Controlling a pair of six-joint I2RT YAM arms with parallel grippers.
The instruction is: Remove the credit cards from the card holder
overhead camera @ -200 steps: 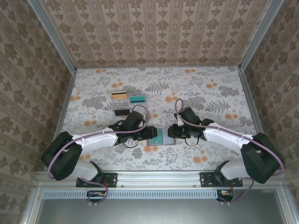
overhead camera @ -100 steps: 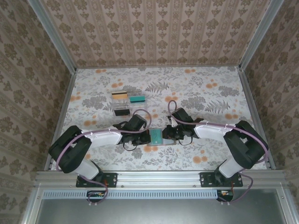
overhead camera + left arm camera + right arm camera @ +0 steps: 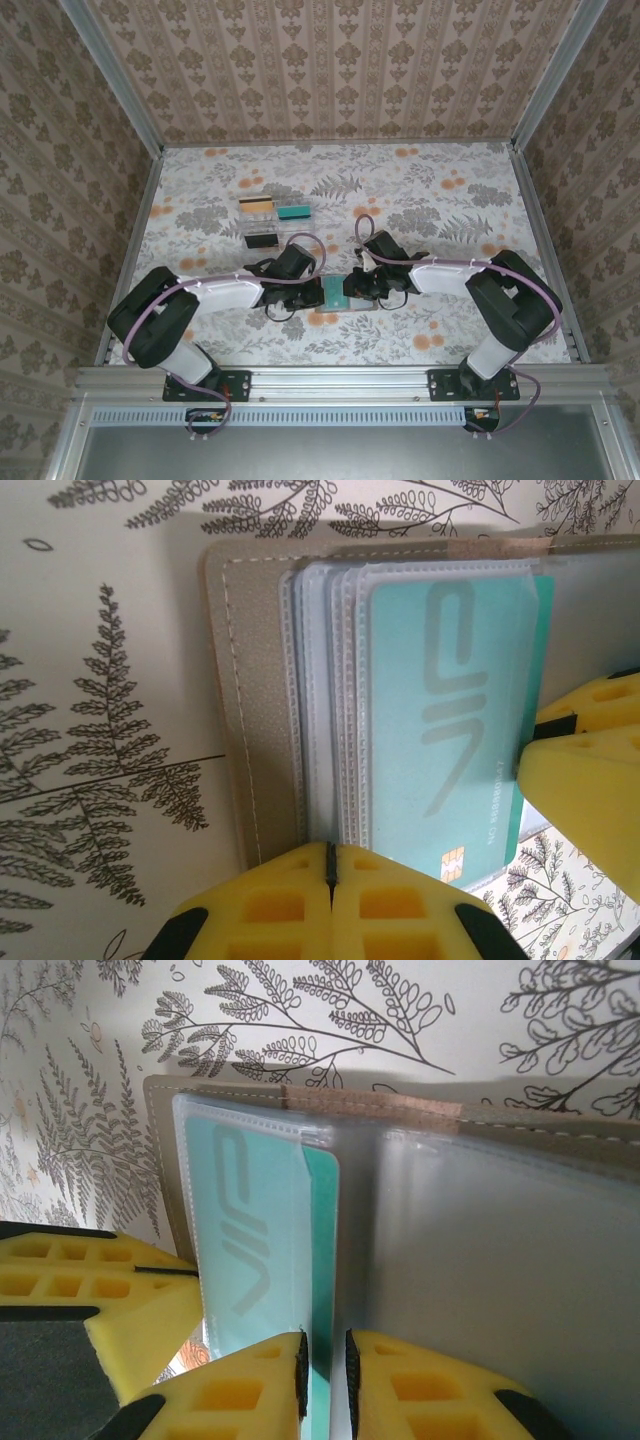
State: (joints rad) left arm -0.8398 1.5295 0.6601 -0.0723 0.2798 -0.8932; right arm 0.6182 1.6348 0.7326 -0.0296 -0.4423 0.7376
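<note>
The card holder [image 3: 341,301] lies open on the floral table between my two grippers. In the left wrist view its grey-brown cover [image 3: 250,700] and clear sleeves show, with a teal credit card [image 3: 450,700] in the front sleeve. My left gripper [image 3: 330,865] is shut on the holder's near edge, at the sleeves. In the right wrist view the teal card [image 3: 250,1240] pokes out of its sleeve beside the grey inner panel [image 3: 480,1260]. My right gripper [image 3: 325,1365] is part open around the card's bare edge. From above, the left gripper [image 3: 315,292] and right gripper [image 3: 357,290] nearly touch.
Back left of the holder lie a gold-striped card [image 3: 256,205], a teal card [image 3: 293,212] and a dark card [image 3: 262,240]. Patterned walls and metal rails [image 3: 130,110] close the table on three sides. The right gripper's yellow fingers [image 3: 585,780] crowd the left wrist view.
Both grippers have come down and in onto the holder, and both arms have folded closer. The left jaws have closed, and the right jaws have narrowed onto the card.
</note>
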